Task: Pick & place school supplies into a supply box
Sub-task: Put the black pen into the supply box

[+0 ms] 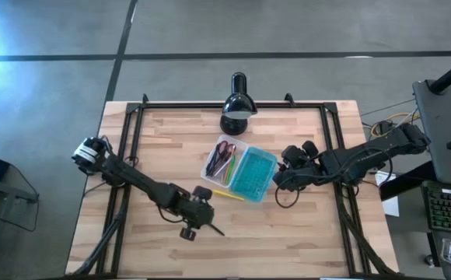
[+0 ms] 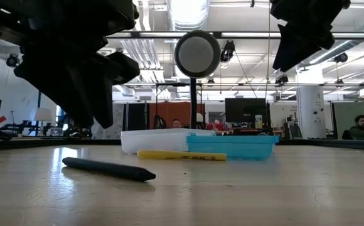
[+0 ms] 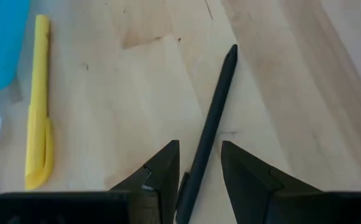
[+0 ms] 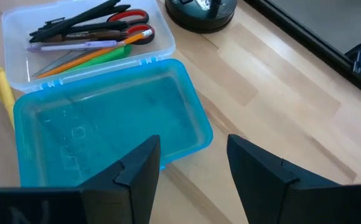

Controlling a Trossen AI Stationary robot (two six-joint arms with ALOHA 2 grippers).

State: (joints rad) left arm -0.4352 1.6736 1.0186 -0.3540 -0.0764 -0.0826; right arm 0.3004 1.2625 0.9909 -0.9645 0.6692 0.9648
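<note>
You're mid-pick: your left gripper (image 3: 199,171) hangs narrowly open astride the dark pen (image 3: 213,124) on the table, at seven o'clock from the supply box (image 1: 239,169). Descend, close. Right gripper (image 4: 190,165) waits open beside the lid.

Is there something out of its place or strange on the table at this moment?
Two supplies lie outside the supply box: a yellow pen beside its blue lid, and a dark pen on bare wood, between the open fingers of the left end effector. Nothing looks spilled or damaged.
</note>
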